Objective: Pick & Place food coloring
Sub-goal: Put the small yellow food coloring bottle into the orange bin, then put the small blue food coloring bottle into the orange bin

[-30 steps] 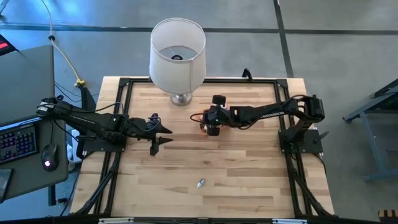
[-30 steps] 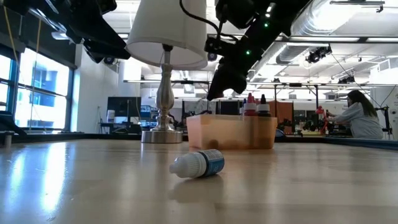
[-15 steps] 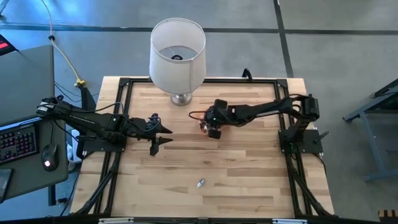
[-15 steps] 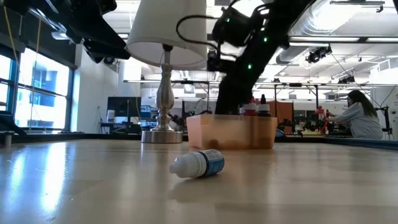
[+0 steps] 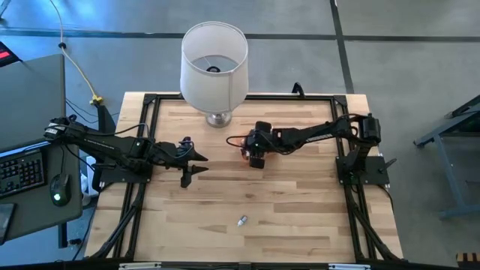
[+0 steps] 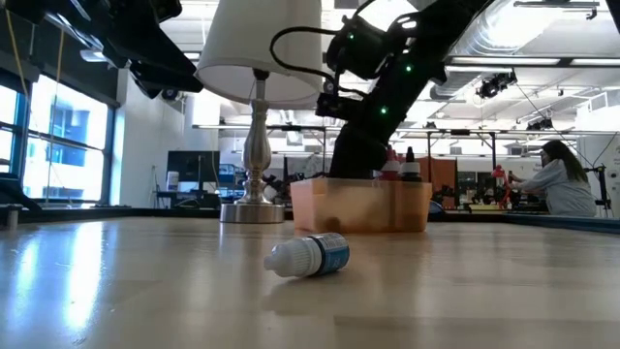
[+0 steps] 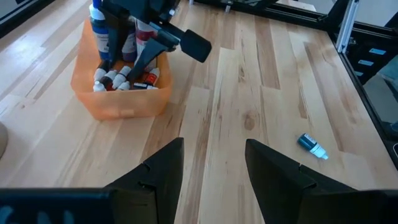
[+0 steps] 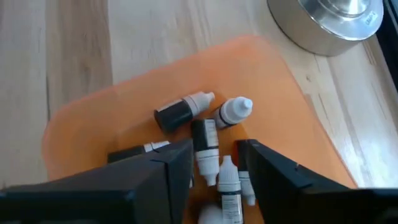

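Hovering over orange tray, right gripper has fingers spread, nothing pinched, bottles piled in tray right under fingertips. Left gripper parked mid-table, fingers apart, empty. Lone stray bottle lies on side near front edge. Risk imo: fingers so low could nudge pile or clip tray wall when lifting, tipping bottles out.

One tray, one lamp

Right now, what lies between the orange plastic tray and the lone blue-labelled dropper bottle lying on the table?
Only bare wooden tabletop separates the orange plastic tray from the lone blue-labelled dropper bottle, as the left wrist and high views show.
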Motion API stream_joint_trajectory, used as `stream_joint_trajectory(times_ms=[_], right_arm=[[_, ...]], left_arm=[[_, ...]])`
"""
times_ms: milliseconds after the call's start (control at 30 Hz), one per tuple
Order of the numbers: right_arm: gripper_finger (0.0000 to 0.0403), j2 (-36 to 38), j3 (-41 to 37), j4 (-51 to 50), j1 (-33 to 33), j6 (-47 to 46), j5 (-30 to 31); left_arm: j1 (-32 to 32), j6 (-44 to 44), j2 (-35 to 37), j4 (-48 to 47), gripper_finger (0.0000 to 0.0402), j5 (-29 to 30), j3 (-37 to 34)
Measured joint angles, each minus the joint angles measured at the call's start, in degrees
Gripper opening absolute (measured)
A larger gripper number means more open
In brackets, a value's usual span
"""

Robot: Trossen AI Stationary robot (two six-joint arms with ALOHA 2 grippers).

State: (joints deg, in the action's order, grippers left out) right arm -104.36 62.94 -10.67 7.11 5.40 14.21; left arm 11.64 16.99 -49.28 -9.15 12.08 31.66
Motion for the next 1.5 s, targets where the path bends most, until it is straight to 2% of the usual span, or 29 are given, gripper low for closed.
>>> stream_joint_trajectory(times_ms=[100,267,333,467,633,867,1100,1300,1500], right_arm=[[0.0162,0.00,0.00,1.05,0.00,1.95,0.42],[0.0162,1.43,-0.02,3.61,-2.27,5.49,-0.55],[0.0161,2.70,0.00,3.81,-4.23,5.41,-3.89],[0.0162,4.67,0.00,5.12,-9.22,5.23,-14.37],[0.0163,4.03,0.00,10.12,-16.23,8.54,-25.22],[0.0163,3.72,-0.09,10.57,-23.87,9.84,-27.00],[0.0163,-2.33,0.00,16.22,-27.67,10.52,-28.55],[0.0163,-10.39,0.00,23.51,-26.51,8.47,-28.69],[0.0163,-17.09,-0.03,31.24,-24.42,1.58,-35.69]], left_arm=[[-0.01,0.00,0.00,0.00,0.0170,0.00,0.00],[-0.02,0.00,0.00,0.00,0.0170,-0.02,0.00],[-0.02,0.00,0.00,-0.02,0.0170,-0.02,0.00],[-0.02,0.00,0.00,-0.42,0.0170,-0.02,0.00],[0.00,0.00,0.00,-0.44,0.0170,-0.02,0.00],[0.00,0.00,0.00,-0.33,0.0170,-0.04,0.00],[-0.01,0.00,0.00,-0.22,0.0170,0.56,0.00],[-0.02,-0.02,0.00,0.02,0.0170,0.74,0.00],[-0.02,-0.22,0.00,-0.19,0.0170,0.76,0.00]])
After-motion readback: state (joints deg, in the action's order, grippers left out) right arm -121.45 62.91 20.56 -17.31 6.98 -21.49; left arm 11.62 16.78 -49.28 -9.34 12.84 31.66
